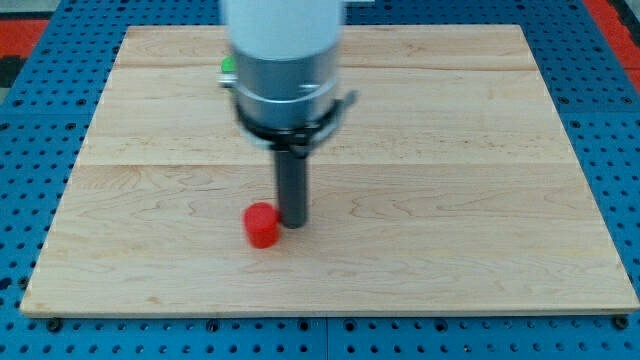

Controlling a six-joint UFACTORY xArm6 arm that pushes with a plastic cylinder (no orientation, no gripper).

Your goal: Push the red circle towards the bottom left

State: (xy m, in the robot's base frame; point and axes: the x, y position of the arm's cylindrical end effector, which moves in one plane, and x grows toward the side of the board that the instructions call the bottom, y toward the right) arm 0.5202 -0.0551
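Observation:
The red circle block [262, 225] sits on the wooden board [450, 200], a little below and left of the board's middle. My tip [293, 222] rests on the board just to the right of the red circle, touching or almost touching its right side. The rod rises straight up into the arm's wide grey and white end, which covers the upper middle of the board. A small piece of a green block [228, 66] shows at the arm's left edge near the view's top; its shape is hidden.
The board lies on a blue perforated table [40, 120]. A red patch [612, 18] shows at the view's top right corner and another at the top left.

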